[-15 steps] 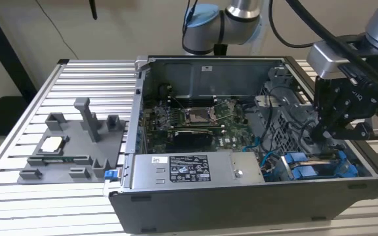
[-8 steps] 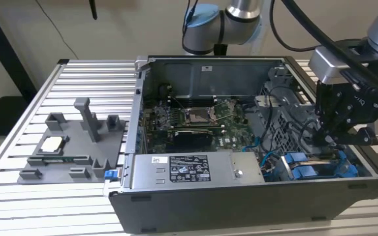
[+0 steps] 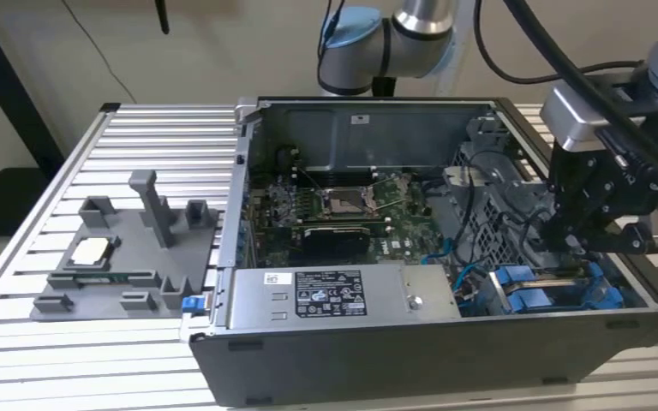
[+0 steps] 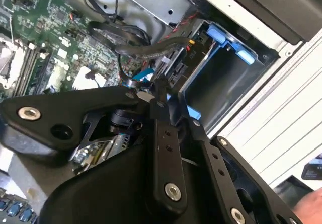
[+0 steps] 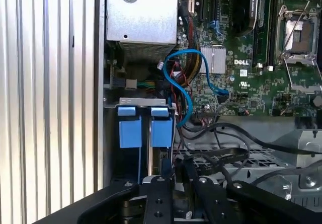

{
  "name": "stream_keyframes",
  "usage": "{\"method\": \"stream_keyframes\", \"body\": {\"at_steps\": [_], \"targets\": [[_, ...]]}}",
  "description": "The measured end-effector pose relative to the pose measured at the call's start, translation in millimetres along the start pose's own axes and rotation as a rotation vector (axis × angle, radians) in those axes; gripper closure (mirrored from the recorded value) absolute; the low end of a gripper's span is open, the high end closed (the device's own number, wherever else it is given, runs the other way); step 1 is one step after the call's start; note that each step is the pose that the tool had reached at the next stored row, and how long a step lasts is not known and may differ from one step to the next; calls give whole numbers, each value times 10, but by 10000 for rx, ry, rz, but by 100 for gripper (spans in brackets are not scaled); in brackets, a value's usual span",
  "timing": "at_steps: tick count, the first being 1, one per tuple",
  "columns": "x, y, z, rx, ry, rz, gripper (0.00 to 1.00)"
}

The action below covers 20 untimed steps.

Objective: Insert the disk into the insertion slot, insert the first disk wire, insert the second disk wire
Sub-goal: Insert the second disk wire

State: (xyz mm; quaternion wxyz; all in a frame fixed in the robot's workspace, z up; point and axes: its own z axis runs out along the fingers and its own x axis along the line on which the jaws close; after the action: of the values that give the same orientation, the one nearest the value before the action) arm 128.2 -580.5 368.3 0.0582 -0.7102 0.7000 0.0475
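Your tool [image 3: 589,244] is down inside the computer case [image 3: 421,360], right beside the insertion slot [image 3: 558,291]. The slot is the bay with blue rails in the corner of the case, next to the grey power box [image 3: 341,295].

In the second wrist view the tool's fingers [image 4: 160,103] look pinched together on something small at the mouth of the slot, but you cannot tell what it is. It may be a wire end. In the first wrist view two blue tabs [image 5: 141,131] sit in the slot, so the disk [image 5: 161,133] seems to be in already.

Watch the black wires [image 5: 221,153] just beside the slot. They lie close to the tool. If it tilts, it could snag them, or the plug could go in crooked.
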Motion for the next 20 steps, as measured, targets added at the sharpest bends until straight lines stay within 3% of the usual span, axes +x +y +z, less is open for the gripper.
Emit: {"method": "stream_keyframes", "body": {"at_steps": [5, 8, 10, 11, 12, 14, 16, 20], "targets": [[1, 1, 0, 67, -905, 5, 76], [10, 2, -1, 164, -1441, -1, 76], [21, 1, 0, 262, -1762, -17, 76], [28, 1, 0, 311, -1881, -25, 76], [38, 1, 2, 364, -1974, -35, 76], [64, 1, 9, 433, -2063, -51, 76], [86, 2, 7, 439, -2078, -52, 84], [137, 13, 0, 423, -2081, -45, 84]]}}
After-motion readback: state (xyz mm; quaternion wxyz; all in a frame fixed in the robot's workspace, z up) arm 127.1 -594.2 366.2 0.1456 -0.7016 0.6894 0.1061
